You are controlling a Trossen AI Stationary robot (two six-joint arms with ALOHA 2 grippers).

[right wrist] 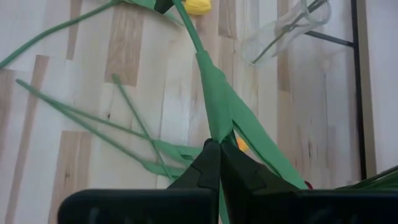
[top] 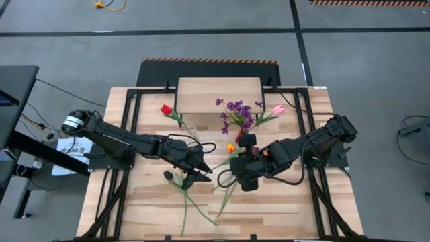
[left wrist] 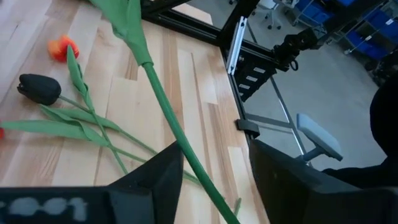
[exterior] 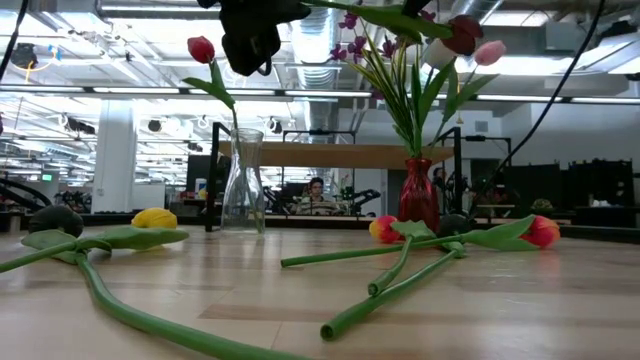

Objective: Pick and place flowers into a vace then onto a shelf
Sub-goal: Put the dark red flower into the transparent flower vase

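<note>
My right gripper [right wrist: 219, 143] is over the table's middle [top: 233, 163], shut on a green tulip stem [right wrist: 200, 43]; I cannot make out its head. The stem runs on to my left gripper [left wrist: 214, 155], which is open, its fingers on either side of the stem [left wrist: 165, 102]; whether they touch it I cannot tell. A clear glass vase [exterior: 243, 185] stands upright holding a red tulip [exterior: 201, 48]. A red vase [exterior: 418, 190] holds purple blossoms [top: 236, 111] and a pink tulip [top: 277, 109]. The shelf [top: 218, 94] stands at the far edge. My right gripper pinches the stem where its leaves wrap it [right wrist: 217, 127], between the two fingertips. The fingers slant down from the table's right side. The flower is lifted clear of the table, its bare stem reaching ahead of the fingers toward my left gripper.
Loose flowers lie on the wooden table [top: 282, 208]: a dark maroon tulip [left wrist: 38, 89], an orange one [left wrist: 62, 46], a yellow one [exterior: 153, 218], and long stems [top: 201, 208] toward the near edge. Black frame rails [top: 316, 195] run along both sides.
</note>
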